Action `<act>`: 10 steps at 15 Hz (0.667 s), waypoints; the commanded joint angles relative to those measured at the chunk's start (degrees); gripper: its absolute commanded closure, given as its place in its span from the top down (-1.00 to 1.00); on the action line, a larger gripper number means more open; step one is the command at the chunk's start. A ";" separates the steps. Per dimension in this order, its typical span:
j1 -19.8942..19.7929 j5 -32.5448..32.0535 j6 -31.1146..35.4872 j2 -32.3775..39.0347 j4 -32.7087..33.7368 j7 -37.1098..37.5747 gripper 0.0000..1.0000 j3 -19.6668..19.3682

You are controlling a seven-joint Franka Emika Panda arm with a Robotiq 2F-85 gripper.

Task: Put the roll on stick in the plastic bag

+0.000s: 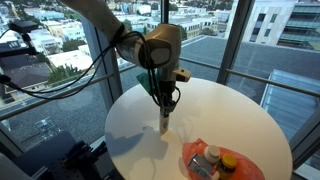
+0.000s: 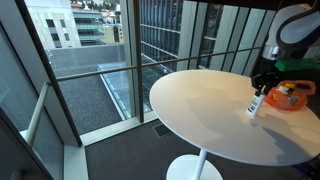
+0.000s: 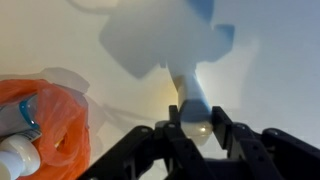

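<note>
The roll on stick point(image 1: 164, 124), a slim pale cylinder, stands upright on the round white table point(image 1: 230, 110). My gripper point(image 1: 164, 110) comes down on it from above, and the wrist view shows the fingers point(image 3: 194, 125) closing on both sides of the stick point(image 3: 190, 95). It also shows in an exterior view point(image 2: 255, 104) under the gripper point(image 2: 258, 92). The orange-red plastic bag point(image 1: 222, 162) lies on the table a little to one side, seen also in an exterior view point(image 2: 287, 97) and at the wrist view's left edge point(image 3: 45, 125).
In the bag lie a dark amber bottle with a yellow cap point(image 1: 229, 162) and a white-capped tube point(image 3: 15, 155). Glass walls with railings surround the table point(image 2: 200, 100), which stands on a single pedestal point(image 2: 195, 168).
</note>
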 commanded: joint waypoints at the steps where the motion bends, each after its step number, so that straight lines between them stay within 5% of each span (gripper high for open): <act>1: 0.13 1.37 0.71 -0.35 -0.03 -0.49 -0.80 -0.72; 10: -2.43 4.63 -1.26 -4.09 4.73 0.14 -0.78 -4.01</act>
